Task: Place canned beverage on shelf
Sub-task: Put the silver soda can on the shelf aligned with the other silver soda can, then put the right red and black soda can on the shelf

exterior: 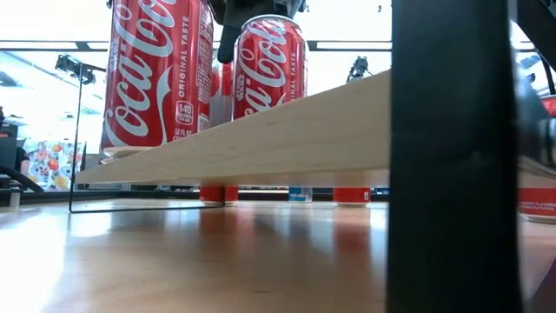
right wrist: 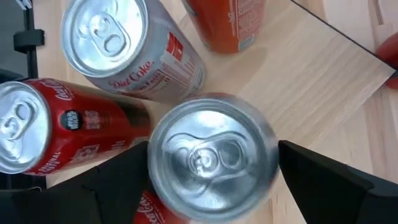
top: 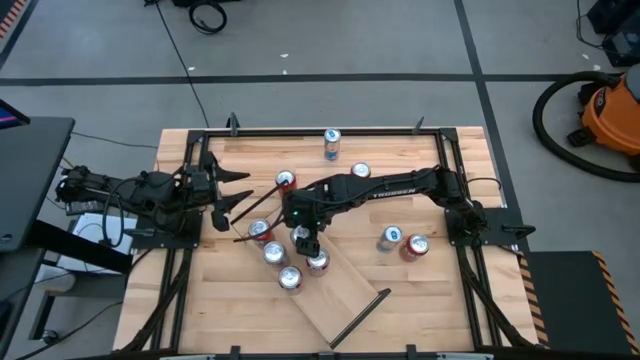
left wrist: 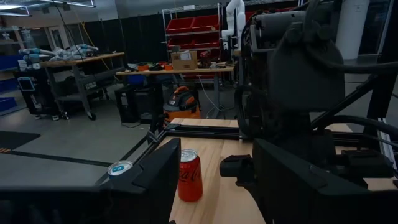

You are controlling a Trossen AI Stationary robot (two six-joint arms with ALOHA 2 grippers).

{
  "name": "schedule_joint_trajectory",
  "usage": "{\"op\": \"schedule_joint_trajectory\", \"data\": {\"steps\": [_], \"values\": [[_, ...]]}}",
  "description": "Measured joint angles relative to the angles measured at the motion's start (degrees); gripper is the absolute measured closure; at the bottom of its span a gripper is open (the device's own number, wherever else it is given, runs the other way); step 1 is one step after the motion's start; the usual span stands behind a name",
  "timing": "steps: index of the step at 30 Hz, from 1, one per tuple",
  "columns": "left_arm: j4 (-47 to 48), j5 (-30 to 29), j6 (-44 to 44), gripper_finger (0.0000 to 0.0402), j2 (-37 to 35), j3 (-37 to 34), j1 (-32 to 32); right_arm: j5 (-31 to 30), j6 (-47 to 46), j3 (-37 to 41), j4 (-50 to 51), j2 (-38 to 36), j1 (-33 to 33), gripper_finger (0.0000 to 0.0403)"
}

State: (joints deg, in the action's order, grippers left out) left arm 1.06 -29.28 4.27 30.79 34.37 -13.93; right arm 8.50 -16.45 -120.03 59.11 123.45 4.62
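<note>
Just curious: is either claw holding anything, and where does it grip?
The right gripper straddles a can by its sides near the top; actual contact cannot be told. The left gripper holds nothing.
</note>
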Motion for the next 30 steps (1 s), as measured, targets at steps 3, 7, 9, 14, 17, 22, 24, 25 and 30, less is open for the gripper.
{"op": "schedule_joint_trajectory", "data": {"steps": [3,7,9,14,17,22,24,25,30], "values": [[0.0,0.0,0.0,0.0191,0.0,0.0,0.0,-0.1,0.1,-0.1,-0.1,-0.2,0.0,0.0046],[0.0,0.0,0.0,0.0191,0.0,0.0,0.0,-0.1,0.1,-0.1,0.0,-0.2,0.0,0.0039],[0.0,0.0,0.0,0.0191,0.0,0.0,0.0,-0.1,-0.1,-0.1,0.0,-0.2,0.0,0.0033],[0.0,0.0,0.0,0.0192,0.0,0.0,0.0,-0.1,-0.7,-0.1,-0.3,-0.2,-0.4,0.0023],[0.0,0.0,0.0,0.0191,0.0,0.0,0.0,-0.1,-0.9,-0.1,-0.3,-0.8,-0.7,0.0019],[0.0,0.0,0.0,0.0191,0.0,0.0,0.0,-0.1,-0.9,-3.0,1.5,-1.3,-1.0,0.0018],[0.0,0.0,0.0,0.0191,0.0,0.0,0.0,-1.2,-0.3,-5.0,3.2,-1.3,-1.0,0.0018],[0.0,0.0,0.0,0.0191,0.0,0.0,0.0,-2.1,0.2,-5.8,3.8,-1.4,-1.0,0.0018],[0.4,0.0,0.0,0.0191,0.0,0.0,0.0,-7.9,1.2,-8.7,10.6,-1.4,-1.1,0.0018]]}}
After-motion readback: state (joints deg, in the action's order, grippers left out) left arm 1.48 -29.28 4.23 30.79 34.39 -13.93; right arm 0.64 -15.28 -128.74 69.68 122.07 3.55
